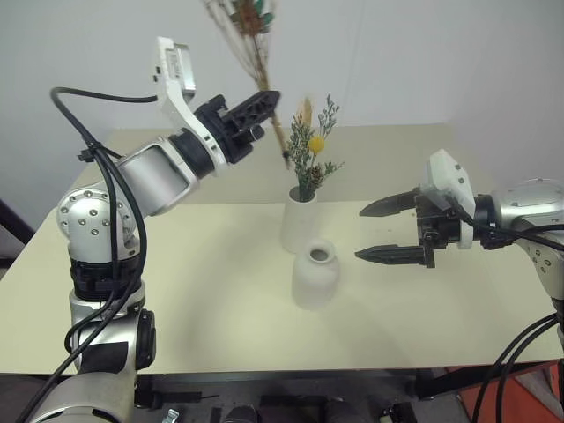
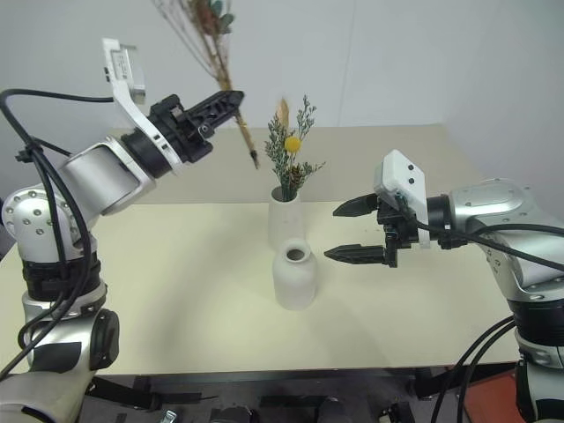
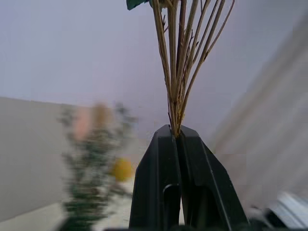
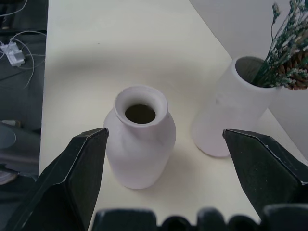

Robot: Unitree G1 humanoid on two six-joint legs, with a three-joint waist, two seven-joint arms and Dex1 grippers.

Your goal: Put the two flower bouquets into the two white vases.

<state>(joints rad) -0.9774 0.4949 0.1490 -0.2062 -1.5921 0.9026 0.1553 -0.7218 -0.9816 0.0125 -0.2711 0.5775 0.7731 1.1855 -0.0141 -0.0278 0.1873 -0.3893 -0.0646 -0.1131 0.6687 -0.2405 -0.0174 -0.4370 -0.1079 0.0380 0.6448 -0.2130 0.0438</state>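
Above the squat vase [image 2: 293, 275], well up and off to the robot's left, the left gripper [image 2: 222, 103] has its jaws clamped on the thin stems of the yellow bunch [image 2: 204, 25], whose cut ends poke down past the jaws toward the cone vase [image 2: 283, 220]. That cone vase stands just behind the squat one and already carries the green sprig [image 2: 289, 154]. The right gripper [image 2: 352, 231] hangs to the right of the squat vase, jaws wide apart and empty (the wrist view looks down at a slant on the narrow neck).

Likely trouble: the neck is small and the stems splay, so some could catch on the rim and tip the vase over on the surface [image 2: 176, 291]. On the way down the bunch could also brush the sprig and drag it out. The slanted stems may slip in the grip.
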